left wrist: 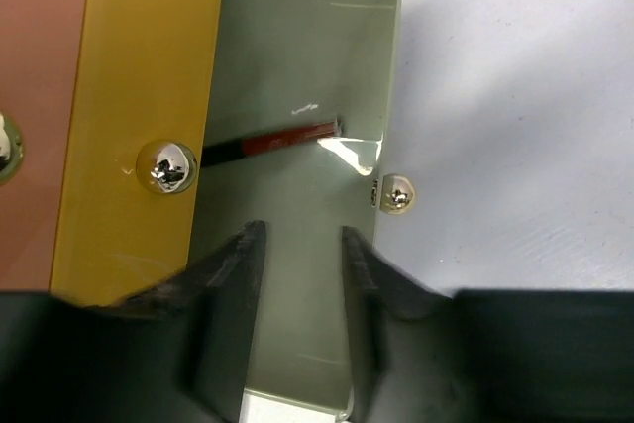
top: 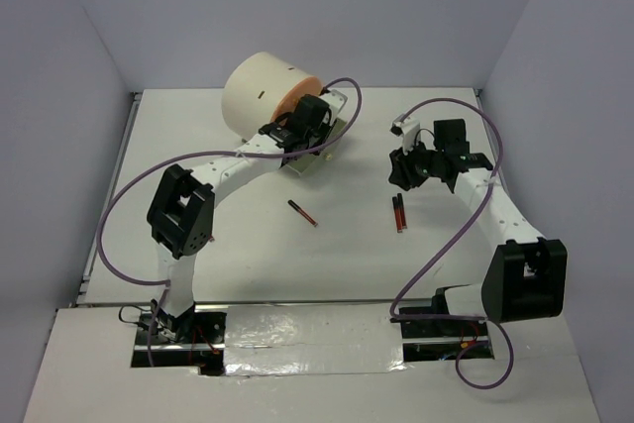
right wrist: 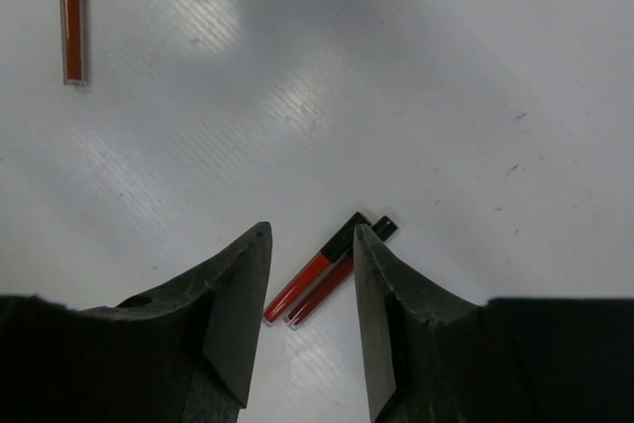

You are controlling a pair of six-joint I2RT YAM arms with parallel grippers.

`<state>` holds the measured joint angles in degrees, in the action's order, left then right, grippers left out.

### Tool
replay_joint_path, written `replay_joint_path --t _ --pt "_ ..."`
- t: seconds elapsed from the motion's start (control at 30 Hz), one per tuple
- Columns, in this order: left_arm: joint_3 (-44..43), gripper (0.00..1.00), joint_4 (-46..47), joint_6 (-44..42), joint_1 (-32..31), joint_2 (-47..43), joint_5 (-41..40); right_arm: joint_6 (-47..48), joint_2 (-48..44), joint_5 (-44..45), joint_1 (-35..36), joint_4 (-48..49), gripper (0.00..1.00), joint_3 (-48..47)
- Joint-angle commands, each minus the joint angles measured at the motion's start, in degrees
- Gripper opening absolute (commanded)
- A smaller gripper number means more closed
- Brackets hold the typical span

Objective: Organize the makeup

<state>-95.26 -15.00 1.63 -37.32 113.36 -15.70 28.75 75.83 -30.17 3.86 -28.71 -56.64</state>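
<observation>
Red-black stick (left wrist: 272, 141) in drawer (left wrist: 297, 47), left-wrist view only | left hand (left wrist: 301, 235) parted, empty | right hand (right wrist: 310, 233) likewise

Two red-black sticks (top: 398, 213) touching, flat on table (top: 248, 255); lone stick (top: 302, 212) apart; another stick (left wrist: 272, 141) in drawer (left wrist: 297, 47).

Top cam sits high up behind the two arm bases, tilted down and forward, so it gets the whole table (top: 248, 260) from far off. Both wrist cams ride right behind their own fingers and sit way closer in. The left wrist one looks past the left gripper (left wrist: 302, 235) straight into an open drawer (left wrist: 297, 47) of the cream chest (top: 260, 96), so near that the drawer fills about a third of the frame. The right wrist one points down at the tabletop past the right gripper (right wrist: 312, 235). It shares the pair of red-and-black sticks (right wrist: 319, 276) and the lone stick (right wrist: 71, 19) with the top view, where they lie mid-table.
</observation>
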Motion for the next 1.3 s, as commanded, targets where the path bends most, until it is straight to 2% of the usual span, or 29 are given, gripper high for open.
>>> replay_joint_path --t 0.0,0.03,0.1,0.13,0.27,0.37,0.4,0.43,0.57,0.67,0.7,0.8,1.07,1.27 --pt "-0.98 0.4 1.29 0.56 0.14 -2.96 -0.73 -0.8 0.53 2.31 -0.43 -1.7 0.46 0.13" --pt "-0.37 0.25 1.47 1.18 0.14 -3.84 0.31 -1.24 1.07 3.36 -0.34 -2.31 0.46 0.04" --pt "2.61 0.12 2.52 3.37 0.14 -7.35 1.55 -2.55 2.21 6.43 -0.43 -2.84 0.45 -0.05" --pt "3.93 0.03 3.05 4.43 0.14 -10.24 2.95 -3.17 2.56 7.49 -0.43 -3.1 0.44 0.04" --pt "13.15 0.0 6.91 9.09 0.14 -19.02 5.5 -5.02 4.84 12.85 -0.25 -4.34 0.4 0.48" --pt "21.15 0.13 9.64 12.16 0.14 -26.25 6.21 -4.94 6.34 16.89 -0.25 -5.13 0.4 1.53" --pt "24.74 0.23 9.99 13.65 0.14 -28.0 6.21 -5.02 6.61 18.47 -0.25 -5.3 0.41 1.8" --pt "26.25 0.27 9.99 14.36 0.14 -30.98 5.86 -4.94 7.04 19.09 -0.25 -5.74 0.41 2.06" --pt "35.12 0.36 9.47 18.48 0.14 -38.2 2.88 -5.2 9.77 19.8 -0.25 -6.45 0.41 2.85" --pt "40.74 0.45 9.82 21.56 0.14 -43.65 0.86 -5.72 11.88 19.01 -0.17 -7.06 0.42 2.77" --pt "42.16 0.51 10.08 22.27 0.06 -45.06 0.42 -5.9 12.32 18.92 -0.17 -7.32 0.43 2.59" --pt "47.61 0.58 11.75 24.91 0.14 -50.85 -1.69 -6.43 13.64 18.49 -0.17 -7.24 0.44 2.5" --pt "56.14 0.69 12.98 30.18 0.14 -57.72 -6.26 -8.01 16.1 16.38 -0.08 -7.59 0.46 1.1" --pt "57.56 0.72 11.4 30.98 0.14 -60.62 -8.82 -9.24 16.89 16.37 0.1 -6.98 0.47 1.01"
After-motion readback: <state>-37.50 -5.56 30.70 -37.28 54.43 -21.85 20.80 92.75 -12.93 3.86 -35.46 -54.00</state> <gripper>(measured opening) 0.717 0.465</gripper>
